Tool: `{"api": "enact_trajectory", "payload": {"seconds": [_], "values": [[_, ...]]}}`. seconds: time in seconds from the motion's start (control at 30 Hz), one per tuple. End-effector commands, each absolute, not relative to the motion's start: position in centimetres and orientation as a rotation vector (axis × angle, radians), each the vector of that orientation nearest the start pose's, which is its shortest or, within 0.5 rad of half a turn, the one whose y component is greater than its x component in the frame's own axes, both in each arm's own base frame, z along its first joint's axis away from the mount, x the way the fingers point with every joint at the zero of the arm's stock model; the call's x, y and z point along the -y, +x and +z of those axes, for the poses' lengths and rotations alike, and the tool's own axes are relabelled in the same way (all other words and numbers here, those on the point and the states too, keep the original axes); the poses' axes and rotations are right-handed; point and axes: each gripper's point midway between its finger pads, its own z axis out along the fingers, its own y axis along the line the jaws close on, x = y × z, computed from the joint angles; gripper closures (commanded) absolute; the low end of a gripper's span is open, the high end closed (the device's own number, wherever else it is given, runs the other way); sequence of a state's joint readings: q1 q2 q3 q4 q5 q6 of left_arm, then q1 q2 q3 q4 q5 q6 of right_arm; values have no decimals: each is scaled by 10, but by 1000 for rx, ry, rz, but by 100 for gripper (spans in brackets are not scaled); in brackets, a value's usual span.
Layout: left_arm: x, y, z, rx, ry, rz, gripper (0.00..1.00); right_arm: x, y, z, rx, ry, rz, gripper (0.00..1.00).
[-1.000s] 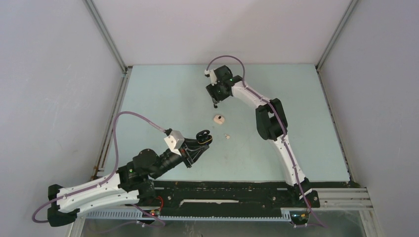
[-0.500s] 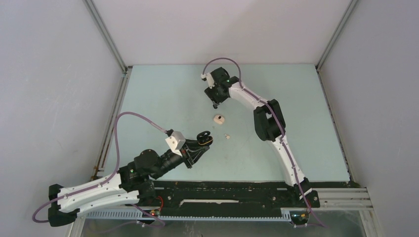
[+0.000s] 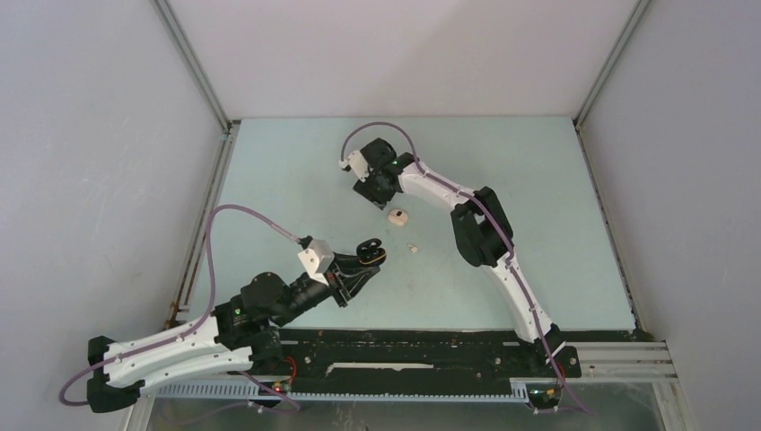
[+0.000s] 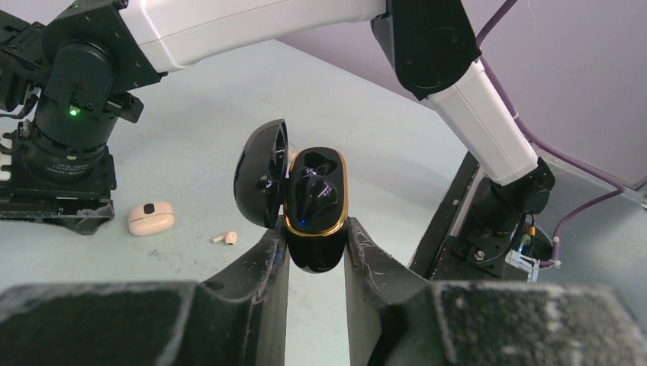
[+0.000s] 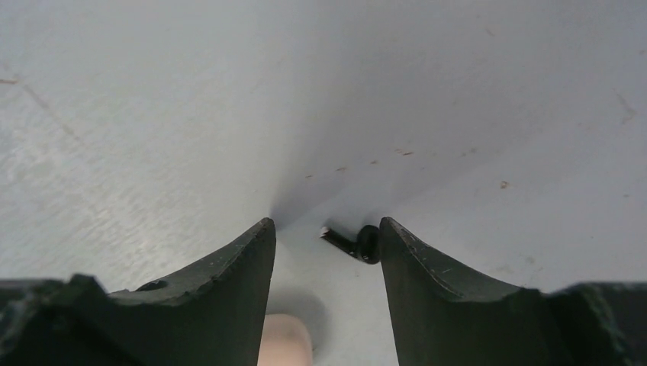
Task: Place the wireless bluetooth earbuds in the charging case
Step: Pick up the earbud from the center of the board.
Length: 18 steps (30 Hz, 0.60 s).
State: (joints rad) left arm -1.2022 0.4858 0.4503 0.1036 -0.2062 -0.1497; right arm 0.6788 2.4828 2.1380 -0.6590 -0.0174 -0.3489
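Cell as found: my tabletop (image 3: 296, 171) is a pale blue-green matte sheet, lit evenly from above, with only soft shadows on it. Plain off-white panels close it in on three sides: back wall (image 3: 395, 54), left wall (image 3: 81, 180), right wall (image 3: 700, 180). Aluminium frame posts (image 3: 193, 63) rise at both back corners, and a metal strip (image 3: 205, 215) runs along the left edge of the sheet. A black mounting rail (image 3: 431, 346) spans the near edge, with a white slotted cable duct (image 3: 404, 392) just in front of it. Seen close from the right wrist, the surface shows fine scratches and a few small brown specks (image 5: 400, 152).
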Motion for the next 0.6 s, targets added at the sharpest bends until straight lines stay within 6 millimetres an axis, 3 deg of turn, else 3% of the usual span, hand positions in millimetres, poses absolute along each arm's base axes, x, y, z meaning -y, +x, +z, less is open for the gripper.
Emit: {"api": "enact_trajectory", "payload": {"seconds": [0.0, 0.23, 0.43, 0.57], "values": [[254, 128, 270, -1404, 625, -947, 98, -331, 438, -7, -2348, -1337, 113, 45], [255, 126, 270, -1404, 625, -959, 98, -343, 446, 19, -2321, -1240, 301, 43], [256, 125, 270, -1401, 629, -968, 98, -341, 476, 29, -2343, -1003, 284, 36], [257, 125, 268, -1405, 631, -970, 98, -346, 485, 37, -2367, -902, 417, 37]]}}
